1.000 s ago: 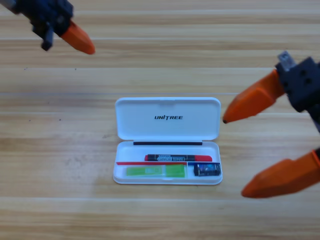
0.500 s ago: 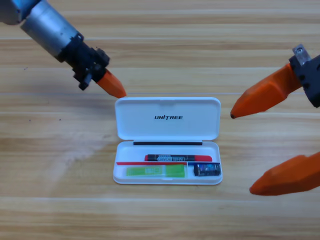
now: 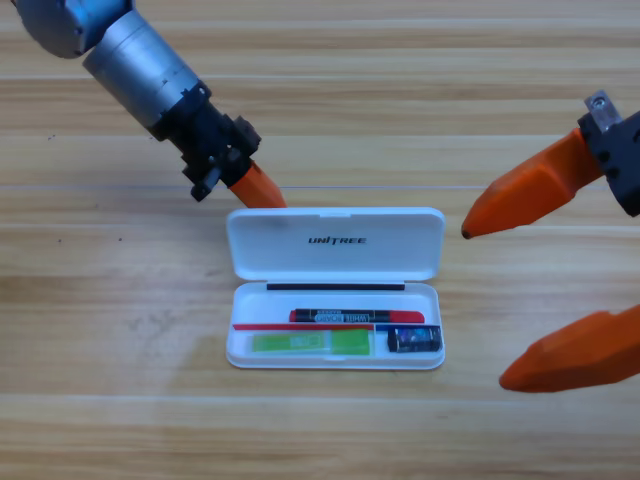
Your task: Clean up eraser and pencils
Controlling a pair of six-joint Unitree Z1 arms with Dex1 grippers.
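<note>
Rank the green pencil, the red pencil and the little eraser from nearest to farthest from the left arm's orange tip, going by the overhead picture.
Measured from the left end effector at the case lid's upper left corner:
1. Red pencil, upper row of the case tray.
2. Green pencil, lower row, left part.
3. Eraser, lower row, right end.

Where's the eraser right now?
In the high view, the eraser lies in the lower right corner of the open white case, right of the green pencil and below the red pencil.
</note>
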